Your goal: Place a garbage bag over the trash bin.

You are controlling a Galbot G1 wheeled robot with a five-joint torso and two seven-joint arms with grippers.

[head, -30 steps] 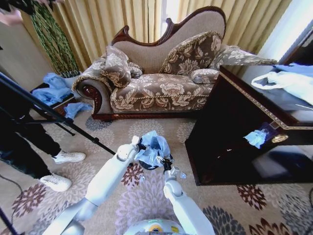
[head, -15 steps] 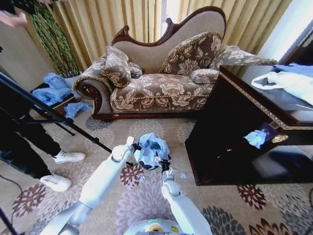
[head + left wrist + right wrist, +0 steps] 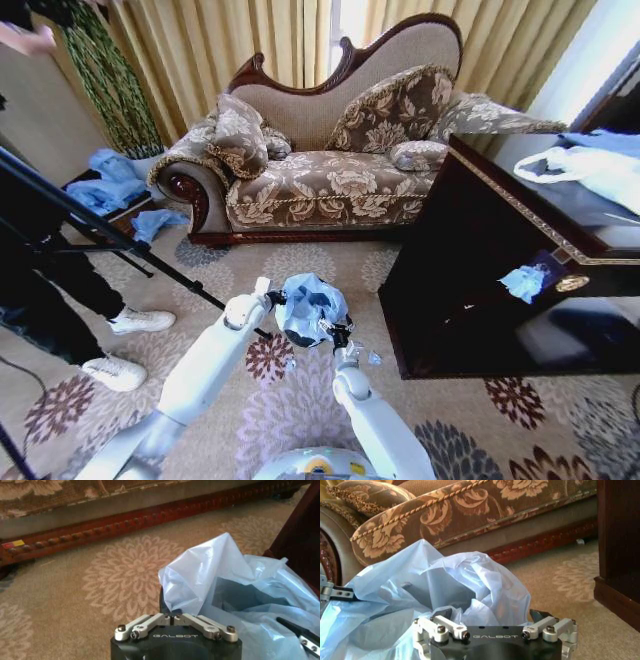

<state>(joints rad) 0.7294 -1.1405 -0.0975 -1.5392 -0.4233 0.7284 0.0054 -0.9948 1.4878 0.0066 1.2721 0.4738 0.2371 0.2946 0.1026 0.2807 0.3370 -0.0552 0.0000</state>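
Observation:
The garbage bag [image 3: 310, 305], thin and light blue, is bunched over the top of the small black trash bin [image 3: 299, 339] on the carpet in front of me. My left gripper [image 3: 272, 297] is at the bag's left edge, its fingers [image 3: 172, 615] shut together on the bag's [image 3: 200, 577] hem. On the near right side, my right gripper [image 3: 343, 334] stands open [image 3: 492, 617] with crumpled bag plastic [image 3: 470, 573] lying between its fingers. The bin's dark inside shows through the plastic [image 3: 235, 592]. Most of the bin's wall is hidden by the bag.
A dark wooden cabinet [image 3: 480, 260] stands close on the right, with a white bag [image 3: 580, 165] on top and a blue scrap [image 3: 524, 282] on its front. The sofa [image 3: 330, 180] is behind. A tripod leg [image 3: 150, 262] and a person's shoes [image 3: 140, 321] are at the left.
My left arm has drawn back a little to the left, and the bag's left side has followed it. The right gripper has stayed by the bin's near right side.

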